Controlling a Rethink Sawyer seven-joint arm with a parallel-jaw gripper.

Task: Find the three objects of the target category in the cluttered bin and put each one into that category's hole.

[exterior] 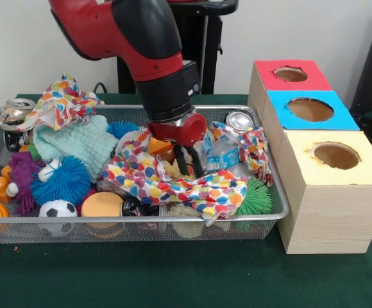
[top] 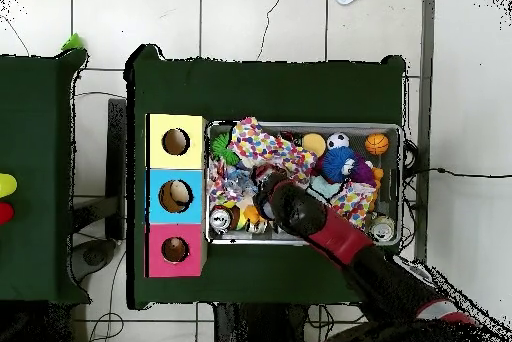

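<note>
Red arm (top: 330, 230) over cluttered bin (top: 402, 173), 3-hole box (top: 154, 196) beside, green table (top: 270, 88)

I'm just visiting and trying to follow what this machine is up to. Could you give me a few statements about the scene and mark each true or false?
1. The pincer is down inside the mesh bin. True.
2. The sorting box has three holes, topped red, blue and yellow. True.
3. The soccer ball sits in the yellow hole. False: it lies in the bin, near the front edge.
4. A spotted colourful cloth lies across the toys. True.
5. The bin is nearly empty. False: it is crowded with balls, cloths and cans.
</note>
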